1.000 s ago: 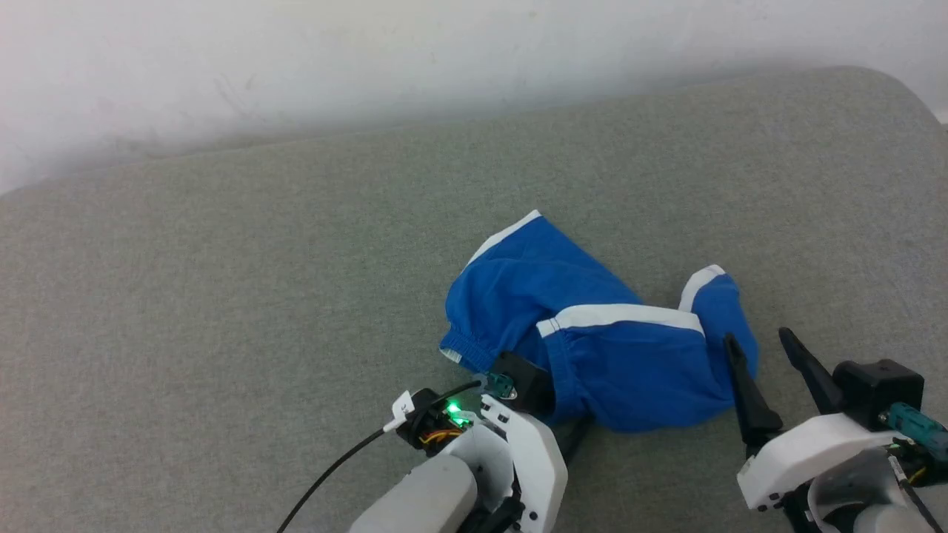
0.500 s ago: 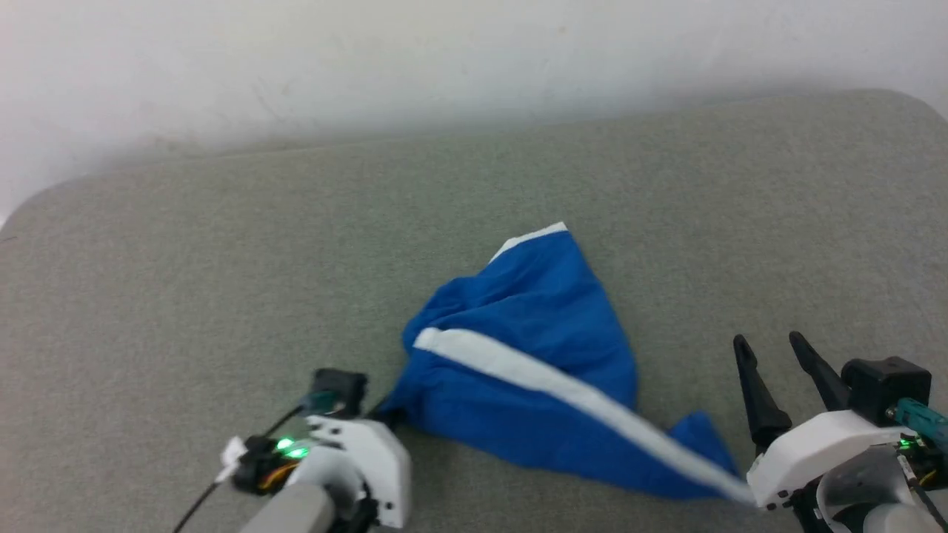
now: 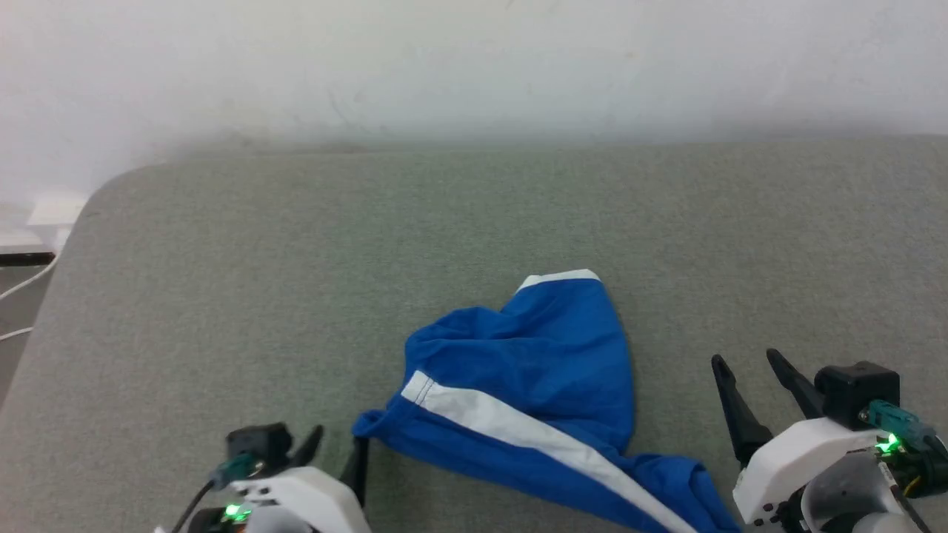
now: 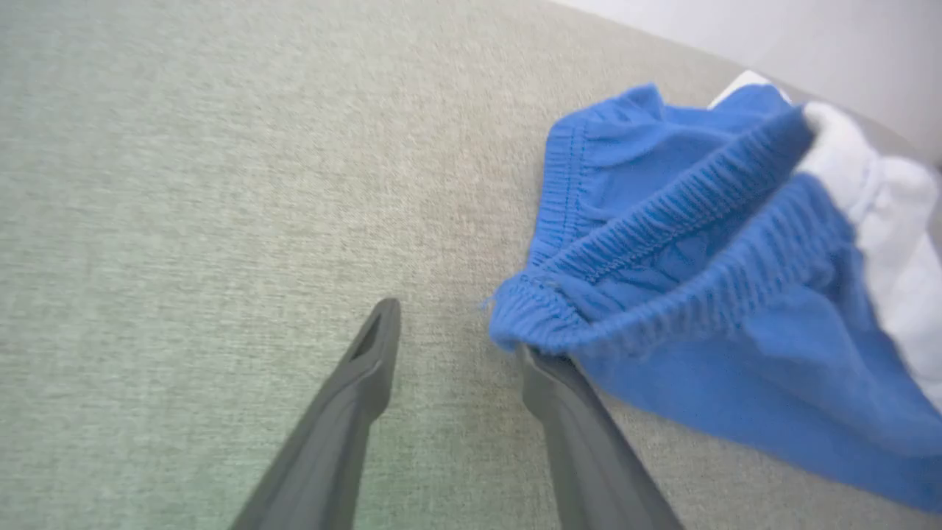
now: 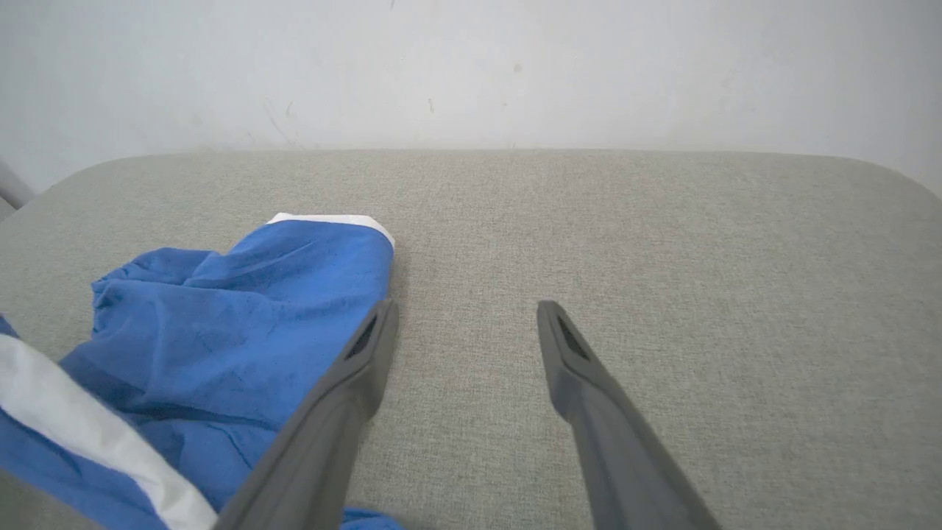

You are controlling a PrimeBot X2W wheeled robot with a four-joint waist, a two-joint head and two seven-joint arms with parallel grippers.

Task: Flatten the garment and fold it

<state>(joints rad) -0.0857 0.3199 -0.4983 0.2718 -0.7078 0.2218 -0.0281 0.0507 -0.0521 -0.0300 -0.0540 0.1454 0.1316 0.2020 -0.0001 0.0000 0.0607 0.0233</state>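
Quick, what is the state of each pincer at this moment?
Left pincer: open, holding nothing; one finger tip is at the edge of the shorts.
Right pincer: open, empty.

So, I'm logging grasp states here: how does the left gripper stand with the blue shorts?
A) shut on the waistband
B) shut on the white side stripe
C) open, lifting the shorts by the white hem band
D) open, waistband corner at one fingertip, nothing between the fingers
D: in the left wrist view the left gripper has its fingers spread over bare grey-green upholstery, and the blue shorts lie with their waistband corner at one fingertip, not between them.
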